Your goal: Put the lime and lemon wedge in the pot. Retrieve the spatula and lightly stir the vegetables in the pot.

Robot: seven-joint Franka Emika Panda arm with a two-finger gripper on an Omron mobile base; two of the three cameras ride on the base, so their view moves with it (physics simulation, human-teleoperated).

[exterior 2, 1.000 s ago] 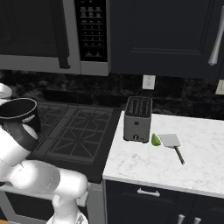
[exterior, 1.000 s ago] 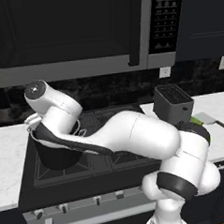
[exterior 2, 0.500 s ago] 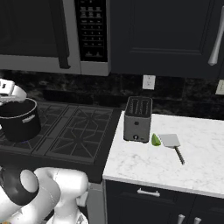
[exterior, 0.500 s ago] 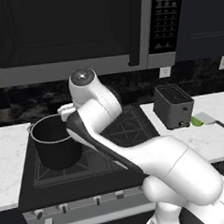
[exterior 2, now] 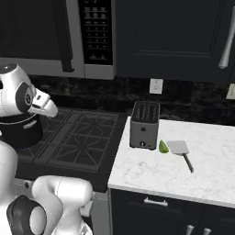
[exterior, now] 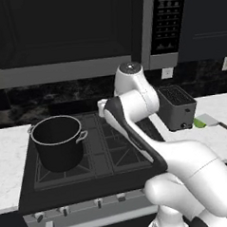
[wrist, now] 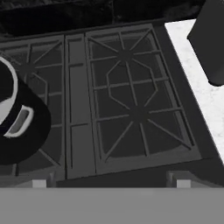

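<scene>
The black pot [exterior: 58, 148] stands on the left side of the stove [exterior: 113, 153], over the left burner grates, with one silver loop handle [exterior: 82, 134] turned toward the middle of the cooktop. From the hand camera, a slice of the pot [wrist: 17, 124] and that same handle sit at the left edge, with the bare grates of the stove [wrist: 127, 105] spread out below.

The white arm [exterior: 134, 104] arches up over the middle of the cooktop, its hand held high above the burners and well apart from the pot. The fingers [wrist: 109, 183] stand spread wide and grasp nothing; only their small tips [wrist: 39, 183] peek up at the bottom of the hand camera.

Off to the right, on the white marble tabletop [exterior 2: 215, 174], a dark grey toaster [exterior 2: 144, 125] sits near the stove's edge. Just beside its right lower corner lies the green lime [exterior 2: 163, 147], touching or nearly touching the flat light-grey blade of the spatula [exterior 2: 178, 148], whose thin dark handle runs away toward the front of the tabletop. From the left base camera the lime [exterior: 199, 122] and the spatula [exterior: 210, 119] show just right of the toaster [exterior: 177, 107].

A microwave [exterior: 72, 37] hangs above the stove, and a wall outlet [exterior 2: 156, 86] sits on the dark backsplash behind the toaster. I cannot make out the lemon wedge.
</scene>
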